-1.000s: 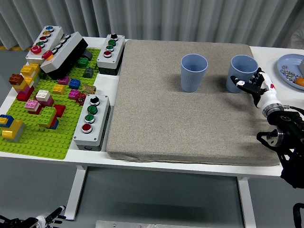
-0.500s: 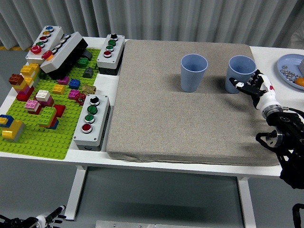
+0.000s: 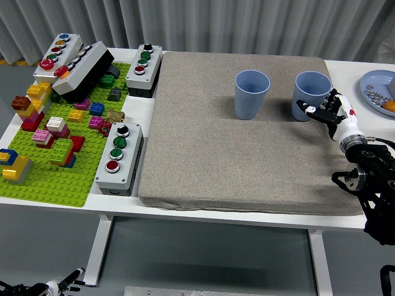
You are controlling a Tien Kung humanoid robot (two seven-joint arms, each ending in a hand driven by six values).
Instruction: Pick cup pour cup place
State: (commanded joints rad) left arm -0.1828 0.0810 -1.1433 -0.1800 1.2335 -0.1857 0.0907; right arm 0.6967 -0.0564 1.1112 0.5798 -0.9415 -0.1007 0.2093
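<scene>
A white table (image 3: 370, 69) carries a grey mat (image 3: 241, 160) over most of its middle and right. At the left edge lies a green baseplate (image 3: 43, 179) strewn with coloured bricks, with button boxes (image 3: 119, 157) beside it; no lettering on them is legible. A blue plate (image 3: 376, 92) is cut off at the right edge. Two blue cups stand upright near the mat's far edge: the left cup (image 3: 252, 93) stands alone, the right cup (image 3: 310, 94) is near the far right corner. The right hand (image 3: 330, 112) reaches in from the right edge, fingers curled around the right cup's lower side, gripping it. The left hand (image 3: 62, 285) hangs below the table; its fingers are too small to judge.
</scene>
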